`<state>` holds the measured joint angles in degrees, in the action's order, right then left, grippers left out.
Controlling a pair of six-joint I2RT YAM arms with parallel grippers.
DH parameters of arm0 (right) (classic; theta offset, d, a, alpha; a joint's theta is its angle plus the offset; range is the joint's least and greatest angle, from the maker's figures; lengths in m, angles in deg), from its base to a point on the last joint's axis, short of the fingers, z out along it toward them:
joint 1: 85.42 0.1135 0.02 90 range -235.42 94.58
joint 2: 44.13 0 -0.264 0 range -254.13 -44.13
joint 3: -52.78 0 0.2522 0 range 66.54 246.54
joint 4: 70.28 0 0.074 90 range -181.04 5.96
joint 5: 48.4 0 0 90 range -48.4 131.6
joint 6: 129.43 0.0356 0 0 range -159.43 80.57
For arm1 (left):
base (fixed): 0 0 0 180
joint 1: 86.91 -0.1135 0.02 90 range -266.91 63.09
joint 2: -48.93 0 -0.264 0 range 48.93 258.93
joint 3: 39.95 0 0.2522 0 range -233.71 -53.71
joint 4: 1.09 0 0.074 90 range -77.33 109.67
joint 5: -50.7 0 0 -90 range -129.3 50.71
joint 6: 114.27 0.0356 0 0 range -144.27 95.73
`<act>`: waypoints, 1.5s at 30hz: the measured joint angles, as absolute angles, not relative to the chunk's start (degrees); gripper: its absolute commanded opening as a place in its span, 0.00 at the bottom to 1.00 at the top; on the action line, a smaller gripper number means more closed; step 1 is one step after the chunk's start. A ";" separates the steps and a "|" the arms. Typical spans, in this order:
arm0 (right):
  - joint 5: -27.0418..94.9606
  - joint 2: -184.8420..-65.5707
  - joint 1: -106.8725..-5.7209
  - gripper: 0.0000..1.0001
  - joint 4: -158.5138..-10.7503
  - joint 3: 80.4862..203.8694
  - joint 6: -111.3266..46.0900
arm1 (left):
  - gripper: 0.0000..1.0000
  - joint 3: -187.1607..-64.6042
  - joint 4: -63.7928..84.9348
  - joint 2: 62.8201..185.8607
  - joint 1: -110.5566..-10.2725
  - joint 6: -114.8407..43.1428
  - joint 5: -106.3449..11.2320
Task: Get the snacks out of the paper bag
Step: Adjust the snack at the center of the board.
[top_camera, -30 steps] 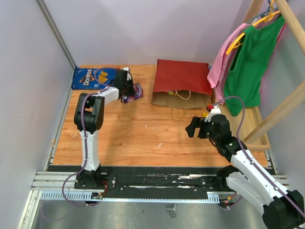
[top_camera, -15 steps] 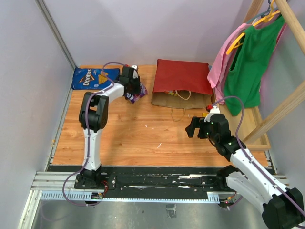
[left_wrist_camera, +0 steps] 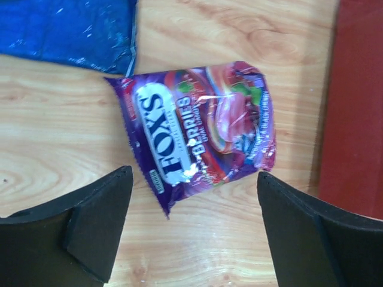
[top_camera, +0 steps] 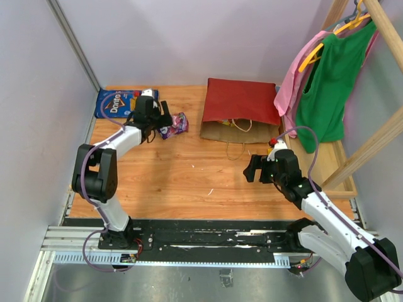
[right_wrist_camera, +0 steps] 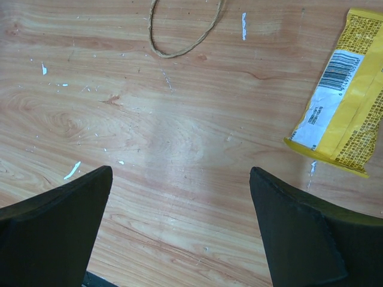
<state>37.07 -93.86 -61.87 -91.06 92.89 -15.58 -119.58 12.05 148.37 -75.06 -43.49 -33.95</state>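
Observation:
A purple Fox's candy bag (left_wrist_camera: 200,128) lies flat on the wood just beyond my left gripper (left_wrist_camera: 192,179), which is open and holds nothing. From above, that gripper (top_camera: 162,121) sits just left of the candy bag (top_camera: 175,124). The blue Doritos bag (top_camera: 116,102) lies at the back left. The red paper bag (top_camera: 242,100) lies on its side, brown mouth toward me, with packets showing inside. My right gripper (right_wrist_camera: 179,170) hangs open over bare wood, right of centre in the top view (top_camera: 252,171). A yellow packet (right_wrist_camera: 344,119) lies to its right.
A handle loop (right_wrist_camera: 185,30) of the bag lies on the wood ahead of the right gripper. Pink and green clothes (top_camera: 324,82) hang on a wooden rack at the right. Purple walls close in the left and back. A black rail (top_camera: 208,238) runs along the near edge.
My left gripper has opened and let go of the Fox's candy bag, which now lies on the wood. The left arm has swung back to the left. The right arm has hardly moved.

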 measured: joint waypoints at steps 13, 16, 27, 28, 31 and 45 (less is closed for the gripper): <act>36.61 -94.01 -61.87 0.99 -90.06 92.89 -15.36 | 0.53 -112.04 4.97 150.36 -85.59 -48.21 -44.84; 36.54 -94.47 -61.87 0.99 -89.84 92.89 -15.29 | 0.50 -113.35 3.07 153.88 -85.31 -48.87 -47.70; 36.54 -95.89 -61.87 0.99 -89.47 92.89 -15.27 | 0.01 -116.63 0.07 161.36 -85.22 -51.14 -52.79; 36.54 -96.24 -61.87 0.99 -89.36 92.89 -15.27 | 0.01 -116.74 0.03 161.38 -85.22 -51.21 -52.90; 36.43 -97.23 -61.87 0.99 -88.64 92.89 -15.20 | 0.01 -117.20 0.58 161.38 -85.00 -51.05 -52.99; 34.99 -100.75 -61.87 0.99 -86.87 93.07 -14.24 | 0.00 -129.17 9.73 161.77 -78.14 -44.74 -49.86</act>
